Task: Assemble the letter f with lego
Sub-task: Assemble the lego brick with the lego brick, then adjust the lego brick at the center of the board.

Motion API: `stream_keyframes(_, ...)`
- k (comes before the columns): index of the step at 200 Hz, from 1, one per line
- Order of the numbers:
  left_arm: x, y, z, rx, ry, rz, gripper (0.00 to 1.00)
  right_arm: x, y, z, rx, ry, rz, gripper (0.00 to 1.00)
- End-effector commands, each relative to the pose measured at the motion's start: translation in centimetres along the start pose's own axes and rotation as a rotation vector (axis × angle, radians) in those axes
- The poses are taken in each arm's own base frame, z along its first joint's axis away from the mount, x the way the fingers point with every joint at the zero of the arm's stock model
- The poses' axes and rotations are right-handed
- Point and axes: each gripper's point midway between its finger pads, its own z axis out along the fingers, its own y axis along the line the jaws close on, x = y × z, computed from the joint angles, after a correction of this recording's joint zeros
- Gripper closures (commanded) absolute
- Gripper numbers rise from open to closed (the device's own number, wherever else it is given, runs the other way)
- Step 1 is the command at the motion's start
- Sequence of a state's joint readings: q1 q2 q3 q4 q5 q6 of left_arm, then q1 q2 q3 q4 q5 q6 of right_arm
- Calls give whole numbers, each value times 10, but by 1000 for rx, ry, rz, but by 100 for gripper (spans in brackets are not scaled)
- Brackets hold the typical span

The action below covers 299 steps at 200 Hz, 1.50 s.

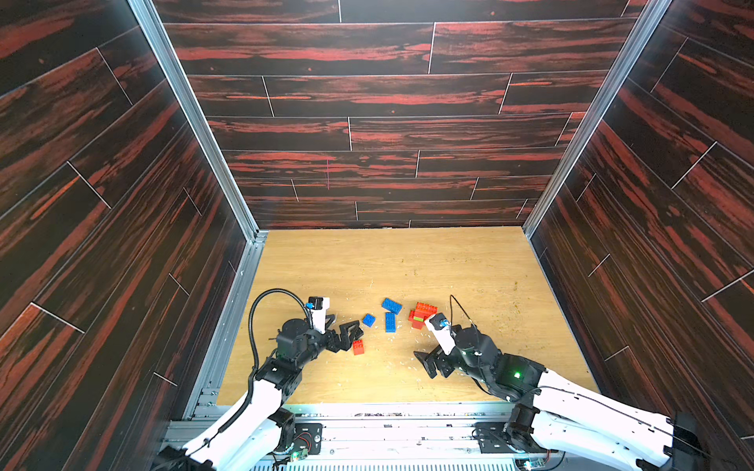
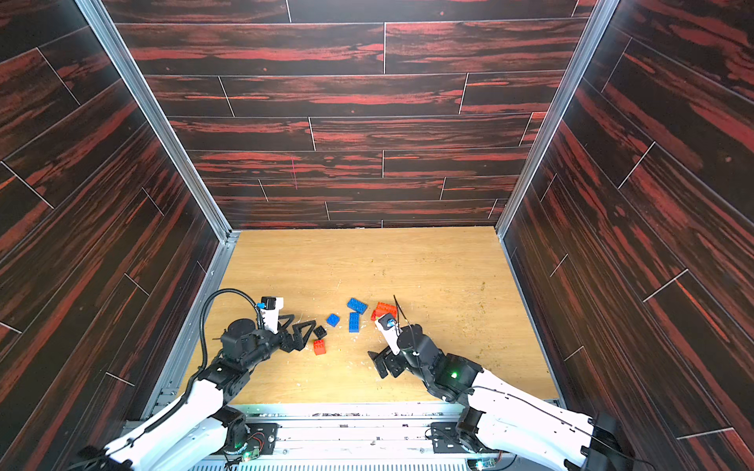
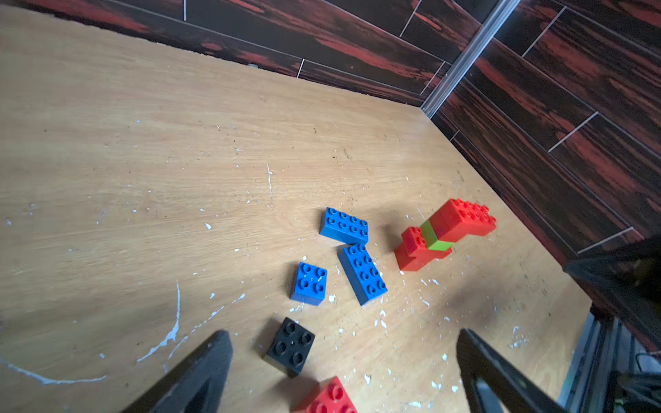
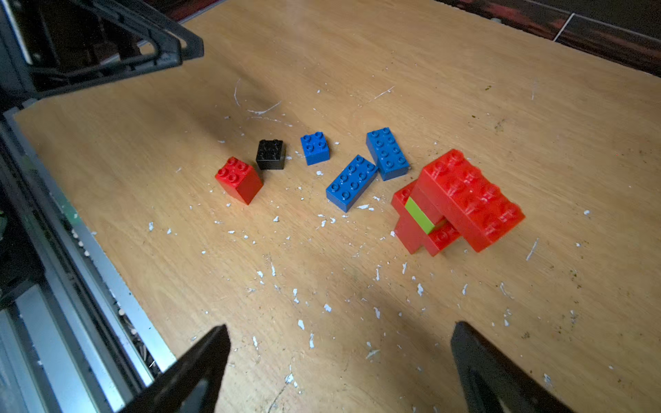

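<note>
The lego lies loose on the wooden table. A red-orange cluster carries a lime green brick. Left of it lie two blue oblong bricks and a blue square brick. A black square brick and a loose red brick sit just ahead of my left gripper, which is open and empty. My right gripper hangs open over bare table, nearer the front than the cluster.
Dark wood-patterned walls close in the table on three sides. A metal rail runs along the front edge. White flecks and scratches dot the tabletop around the bricks.
</note>
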<state>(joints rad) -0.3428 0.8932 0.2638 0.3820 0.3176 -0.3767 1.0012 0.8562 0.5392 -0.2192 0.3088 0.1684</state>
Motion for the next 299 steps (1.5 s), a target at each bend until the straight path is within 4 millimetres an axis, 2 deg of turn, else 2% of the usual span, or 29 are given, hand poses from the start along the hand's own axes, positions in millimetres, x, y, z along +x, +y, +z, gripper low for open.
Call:
stream_keyframes(1,-13,1,8,0,-64,-43,0,13,-8,0,44,24,35,2)
stream_keyframes(49,-7,-2,39,50,-43,-121,0,16,-4,1,47,34,25,1)
stream_keyframes(98,26,-26,73,147,76,157,0,21,0,8,47,81,4,2)
stream_keyframes(131,36,-44,92,263,92,269,3,23,-1,5,54,86,5,2)
stream_keyframes(162,50,-63,100,365,96,420,10,25,-7,0,80,98,7,2)
stream_keyframes(183,65,-76,98,432,111,562,13,26,-11,-4,98,98,9,2)
stream_keyframes(215,78,-90,95,537,131,695,16,27,-11,-4,103,101,14,2)
stream_keyframes(244,79,-92,102,559,132,765,16,30,-12,0,116,130,13,2)
stream_keyframes(287,79,-97,121,608,151,819,16,35,-12,6,129,173,11,2)
stream_keyframes(292,87,-96,125,627,179,795,16,35,-12,6,129,175,10,2)
stream_keyframes(299,87,-98,128,643,192,791,16,35,-12,6,129,175,13,2)
